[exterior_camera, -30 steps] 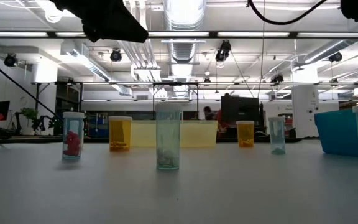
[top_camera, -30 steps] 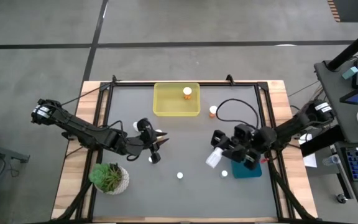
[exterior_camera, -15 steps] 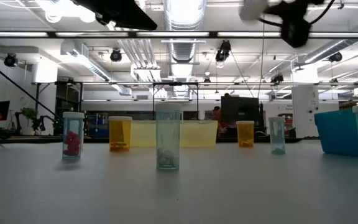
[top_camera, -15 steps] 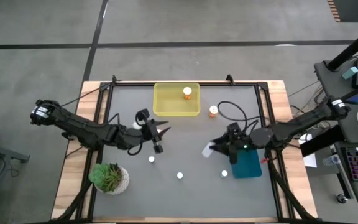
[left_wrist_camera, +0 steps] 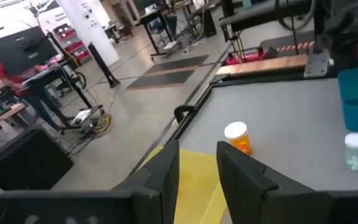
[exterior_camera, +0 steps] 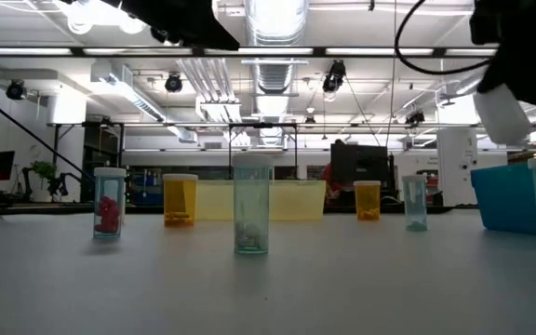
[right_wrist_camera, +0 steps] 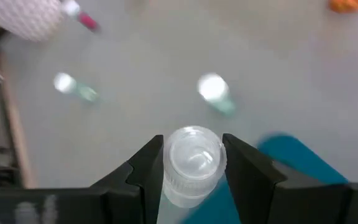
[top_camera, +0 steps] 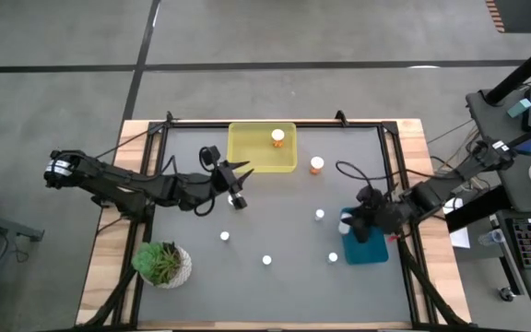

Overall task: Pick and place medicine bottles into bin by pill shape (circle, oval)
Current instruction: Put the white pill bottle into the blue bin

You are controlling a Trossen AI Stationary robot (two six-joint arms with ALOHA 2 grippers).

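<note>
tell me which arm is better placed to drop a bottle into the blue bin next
Right. Its claw is shut on a clear bottle right at the blue bin. The left claw is empty, far off by the yellow bin.

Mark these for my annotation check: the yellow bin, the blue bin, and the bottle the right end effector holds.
Translucent yellow plastic bin (top_camera: 247, 157): high view, bare floor.
Blue plastic bin (top_camera: 369, 251): high view, lower edge.
Clear round bottle (right_wrist_camera: 193, 155): right wrist view, white cap top.

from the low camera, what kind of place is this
Probably a large open lab or workshop. Exposed ceiling ducts and rows of strip lights run overhead, and workbenches with monitors fill the room beyond the table.
</note>
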